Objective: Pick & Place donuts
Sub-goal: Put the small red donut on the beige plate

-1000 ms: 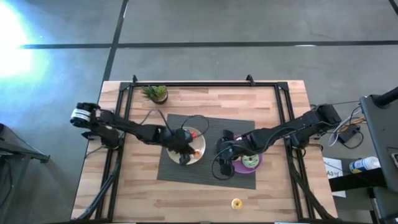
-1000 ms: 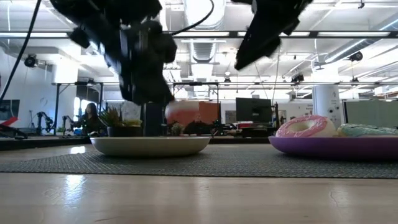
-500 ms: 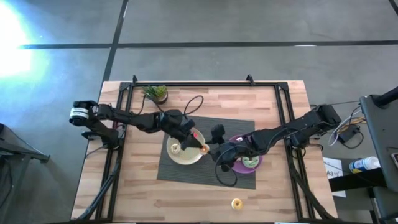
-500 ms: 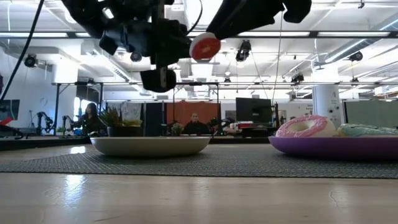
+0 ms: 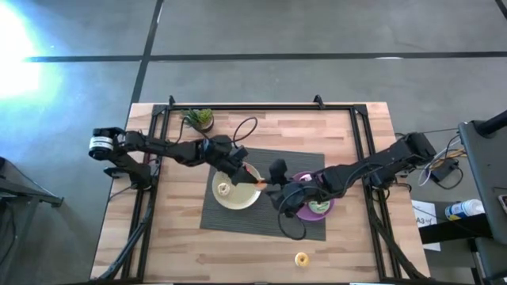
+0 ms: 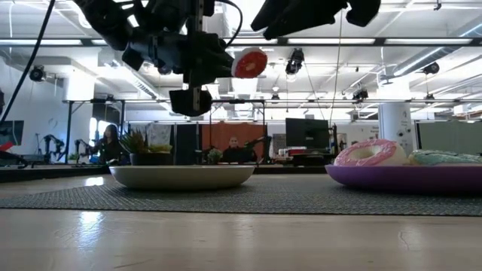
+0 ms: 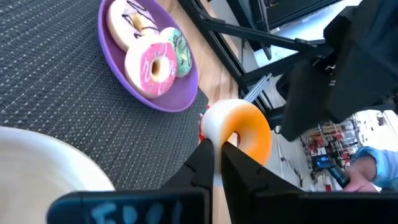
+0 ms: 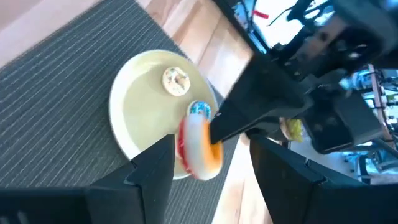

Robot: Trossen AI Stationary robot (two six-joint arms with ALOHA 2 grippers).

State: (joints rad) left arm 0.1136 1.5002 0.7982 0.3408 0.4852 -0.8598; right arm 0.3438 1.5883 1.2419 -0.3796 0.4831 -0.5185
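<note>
One orange and red donut (image 6: 249, 62) with a white side hangs in the air above the table, on edge, pinched at its rim. A small cream donut (image 5: 224, 188) lies flat on the yellow plate (image 5: 234, 201). Three more lie close together on the purple plate (image 7: 118, 51): a pink-iced one (image 7: 151, 68), a white one with dark stripes (image 7: 132, 23) and a green one (image 7: 179, 51). A yellow donut (image 5: 301, 259) lies alone on the bare wood, well apart from the others.

l gripper (image 5: 255, 181) w/ orange donut (image 5: 261, 184) over yellow plate (image 5: 226, 198) edge, r gripper (image 5: 274, 180) adjacent.
</note>
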